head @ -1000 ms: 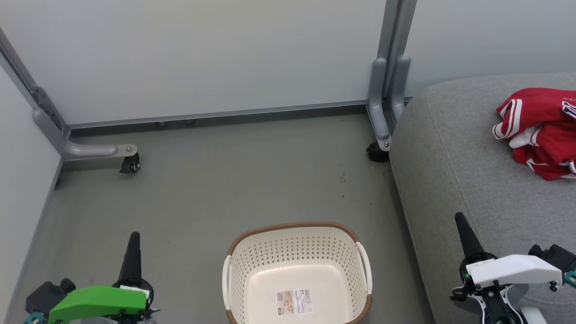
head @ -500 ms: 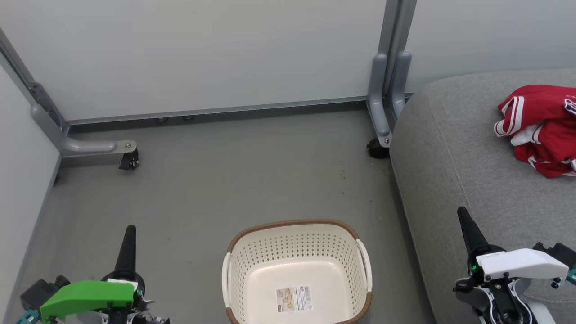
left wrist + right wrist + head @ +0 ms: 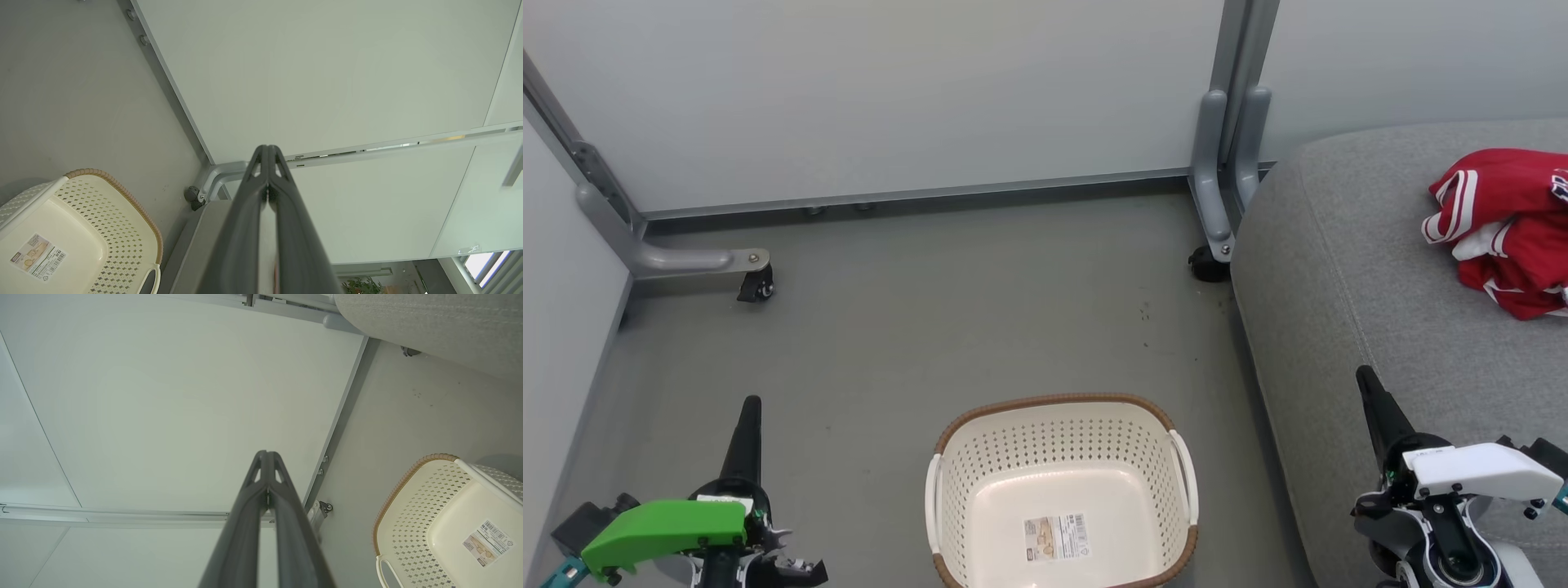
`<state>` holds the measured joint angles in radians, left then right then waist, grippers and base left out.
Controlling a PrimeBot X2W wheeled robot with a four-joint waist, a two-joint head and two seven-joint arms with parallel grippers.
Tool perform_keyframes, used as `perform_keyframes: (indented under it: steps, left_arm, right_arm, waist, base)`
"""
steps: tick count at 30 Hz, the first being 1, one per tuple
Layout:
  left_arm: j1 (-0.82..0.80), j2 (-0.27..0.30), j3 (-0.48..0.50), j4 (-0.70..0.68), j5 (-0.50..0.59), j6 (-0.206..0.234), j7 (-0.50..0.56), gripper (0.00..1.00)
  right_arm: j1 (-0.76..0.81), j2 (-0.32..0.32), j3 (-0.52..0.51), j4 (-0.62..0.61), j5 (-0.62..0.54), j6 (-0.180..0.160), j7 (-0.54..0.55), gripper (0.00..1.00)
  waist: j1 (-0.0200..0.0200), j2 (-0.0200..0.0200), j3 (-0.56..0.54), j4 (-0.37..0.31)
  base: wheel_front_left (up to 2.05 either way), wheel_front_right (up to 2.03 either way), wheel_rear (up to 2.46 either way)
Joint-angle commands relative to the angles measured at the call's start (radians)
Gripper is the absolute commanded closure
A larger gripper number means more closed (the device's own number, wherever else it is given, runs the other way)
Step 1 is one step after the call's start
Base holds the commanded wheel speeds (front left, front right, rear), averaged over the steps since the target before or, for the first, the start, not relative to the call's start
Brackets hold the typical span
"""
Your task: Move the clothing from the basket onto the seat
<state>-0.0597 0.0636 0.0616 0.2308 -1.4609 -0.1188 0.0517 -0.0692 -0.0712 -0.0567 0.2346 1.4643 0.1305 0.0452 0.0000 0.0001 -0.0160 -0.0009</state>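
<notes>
My left gripper (image 3: pixel 751 406) hangs low at the near left above the grey floor (image 3: pixel 947 327), its dark jaws pressed together tip to tip and gripping nothing. My right gripper (image 3: pixel 1365 380) sits at the near right, showing against the near part of the seat (image 3: pixel 1339 269), and its jaws are likewise clenched on nothing. Both grippers point toward the far side.

The basket (image 3: pixel 1054 402) stands on the floor between my two grippers, near me. It is just left of the seat and apart from both grippers. A paper label (image 3: pixel 1055 536) lies flat on its pale bottom.

The clothing (image 3: pixel 1503 233) lies in a crumpled red heap with white stripes on the far right part of the seat. The right edge of the head view cuts it off, and it is well apart from my right gripper.

Pale panels (image 3: pixel 890 98) on a grey frame with small black wheels (image 3: pixel 758 291) close off the far side.
</notes>
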Motion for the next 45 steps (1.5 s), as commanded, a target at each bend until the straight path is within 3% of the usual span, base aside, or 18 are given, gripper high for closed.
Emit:
perform_keyframes:
  steps: [1, 24, 45]
  left_arm:
    - [-0.027, 0.006, 0.007, -0.001, -0.024, -0.005, 0.006, 1.00]
    - [-0.058, 0.002, 0.036, 0.016, -0.173, -0.015, 0.051, 1.00]
    - [-0.055, -0.001, 0.042, 0.015, -0.163, -0.014, 0.053, 1.00]
  right_arm:
    - [-0.022, -0.001, -0.006, 0.000, 0.022, 0.000, 0.008, 1.00]
    - [-0.043, 0.003, -0.035, 0.010, 0.174, 0.000, 0.052, 1.00]
    - [-0.041, 0.008, -0.041, 0.010, 0.163, 0.000, 0.058, 1.00]
  waist:
    - [0.0000, -0.0001, 0.001, 0.000]
    - [0.0000, -0.0001, 0.019, 0.001]
    - [0.0000, -0.0001, 0.019, 0.001]
  base:
    - [0.00, 0.00, 0.00]
    - [0.00, 0.00, 0.00]
    - [0.00, 0.00, 0.00]
